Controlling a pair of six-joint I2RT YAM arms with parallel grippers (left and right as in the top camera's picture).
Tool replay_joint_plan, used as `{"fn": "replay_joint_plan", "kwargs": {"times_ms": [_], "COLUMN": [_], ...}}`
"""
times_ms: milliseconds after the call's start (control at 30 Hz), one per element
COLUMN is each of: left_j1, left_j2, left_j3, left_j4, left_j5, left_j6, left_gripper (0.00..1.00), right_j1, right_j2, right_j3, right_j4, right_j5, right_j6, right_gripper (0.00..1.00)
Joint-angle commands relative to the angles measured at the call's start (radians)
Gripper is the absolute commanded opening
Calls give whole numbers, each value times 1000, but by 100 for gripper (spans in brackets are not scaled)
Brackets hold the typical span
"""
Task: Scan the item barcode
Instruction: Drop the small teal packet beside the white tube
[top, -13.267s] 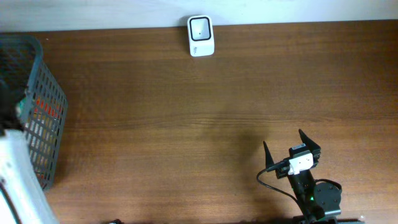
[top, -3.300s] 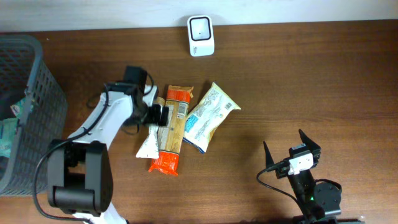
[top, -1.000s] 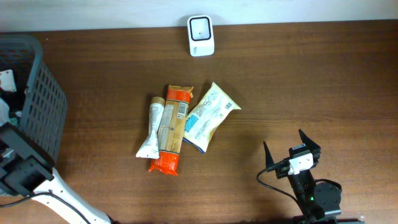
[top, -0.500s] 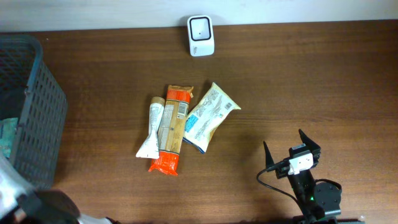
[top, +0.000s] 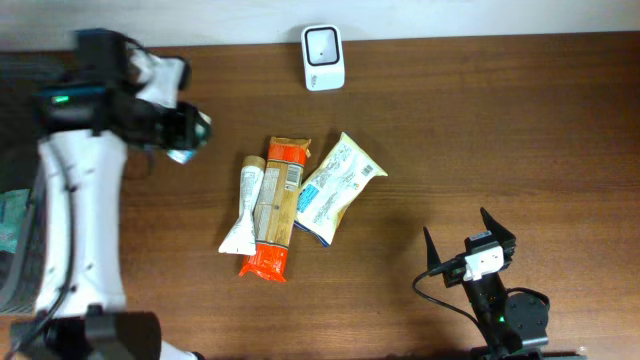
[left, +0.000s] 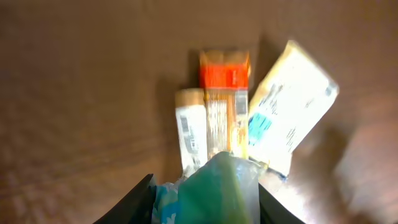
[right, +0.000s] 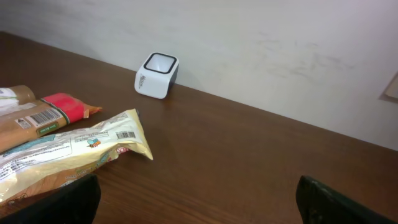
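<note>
My left gripper (top: 186, 134) (left: 204, 202) hangs above the table left of the laid-out goods, shut on a green and blue packet (top: 180, 150) (left: 219, 186) that fills the space between its fingers. On the table lie a white tube-like pack (top: 242, 210), an orange and brown packet (top: 275, 205) (left: 224, 106) and a yellow-white pouch (top: 335, 187) (right: 68, 155); printed barcodes show on the last two. The white scanner (top: 322, 57) (right: 157, 75) stands at the back edge. My right gripper (top: 455, 223) (right: 199, 196) rests open at the front right with nothing in it.
The dark mesh basket (top: 12, 265) sits at the far left, largely hidden behind my left arm, with a teal item (top: 8, 215) inside. A pale wall runs behind the scanner.
My left arm has swung down from the basket side at the lower left to over the table, carrying the green and blue packet. The right arm has not moved.
</note>
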Motion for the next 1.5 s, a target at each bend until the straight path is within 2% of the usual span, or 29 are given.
{"fn": "replay_joint_plan", "kwargs": {"times_ms": [0, 200, 333, 367, 400, 433, 600, 833, 967, 1033, 1100, 1200, 1300, 1467], "left_j1": [-95, -139, -139, -139, -139, -139, -139, -127, -60, -13, 55, 220, 370, 540], "left_j2": [90, 215, 270, 274, 274, 273, 269, 222, 151, 117, 86, 56, 65, 74], "left_j3": [-120, -292, -327, -327, -327, -325, -255, 171, 428, 500, 537, 539, 529, 374], "left_j4": [28, 159, 179, 180, 184, 188, 162, -4, -12, -12, -11, -32, -94, -75], "left_j5": [-121, -140, -180, -183, -183, -183, -183, -208, -319, -371, -435, -546, -546, -534], "left_j6": [-51, -150, -151, -150, -151, -151, -151, -150, -150, -150, -151, -251, -331, -333], "left_gripper": [41, 44, 53, 62, 86, 99, 99, 99, 99, 99, 99, 99, 99, 99], "right_j1": [-7, -7, -7, -7, -7, -7, -7, -7, -7, -7, -7, -7, -7, -7], "right_j2": [-7, -7, -7, -7, -7, -7, -7, -7, -7, -6, -7, -7, -7, -7], "right_j3": [-8, -8, -8, -8, -8, -8, -8, -8, -8, -8, -8, -8, -8, -8], "right_j4": [-3, -3, -3, -3, -3, -3, -3, -3, -3, -3, -3, -3, -3, -3], "right_j5": [5, 5, 5, 5, 5, 5, 5, 5, 5, 5, 5, 5, 5, 5], "right_j6": [4, 4, 4, 4, 4, 4, 4, 4, 4, 4, 4, 4, 4, 4], "right_gripper": [99, 99, 99, 99, 99, 99, 99, 99, 99, 99, 99, 99, 99, 99]}}
